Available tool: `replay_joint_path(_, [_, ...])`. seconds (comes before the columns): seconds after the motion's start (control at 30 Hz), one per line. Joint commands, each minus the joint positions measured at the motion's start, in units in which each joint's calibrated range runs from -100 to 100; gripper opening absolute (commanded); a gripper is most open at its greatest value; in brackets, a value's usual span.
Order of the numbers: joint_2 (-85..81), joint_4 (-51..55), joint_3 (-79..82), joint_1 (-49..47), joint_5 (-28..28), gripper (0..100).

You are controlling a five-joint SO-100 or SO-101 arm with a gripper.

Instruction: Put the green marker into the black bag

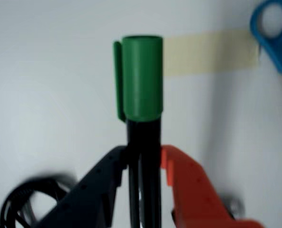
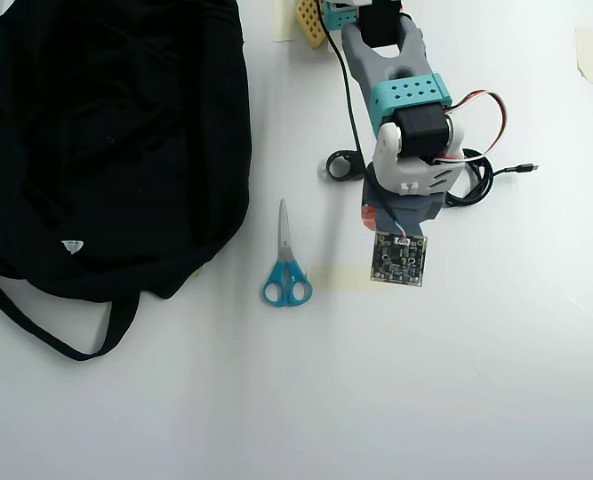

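Note:
In the wrist view the green marker [image 1: 141,85] stands upright in the middle, green cap on top and dark barrel below. My gripper [image 1: 144,159] is shut on the barrel, black finger on the left and orange finger [image 1: 188,185] on the right. From overhead the marker and the fingers are hidden beneath the arm's wrist and camera board [image 2: 398,258]. The black bag [image 2: 106,140] fills the upper left of the overhead view, its strap [image 2: 46,330] looping below it, well to the left of the arm.
Blue-handled scissors [image 2: 285,268] lie between the bag and the arm, also at the wrist view's right edge [image 1: 274,33]. A strip of tape [image 1: 209,52] lies on the white table. A coiled black cable [image 2: 476,180] sits by the arm.

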Motion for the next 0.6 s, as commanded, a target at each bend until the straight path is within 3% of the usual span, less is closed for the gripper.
replay_joint_path(0.0, [-10.3,-4.2,9.3,-0.9,0.3,2])
replay_joint_path(0.23, [-21.9,-6.9,22.3,-0.5,1.6,2])
replay_joint_path(0.57, [-23.8,-8.7,28.0,7.2,3.0,2])
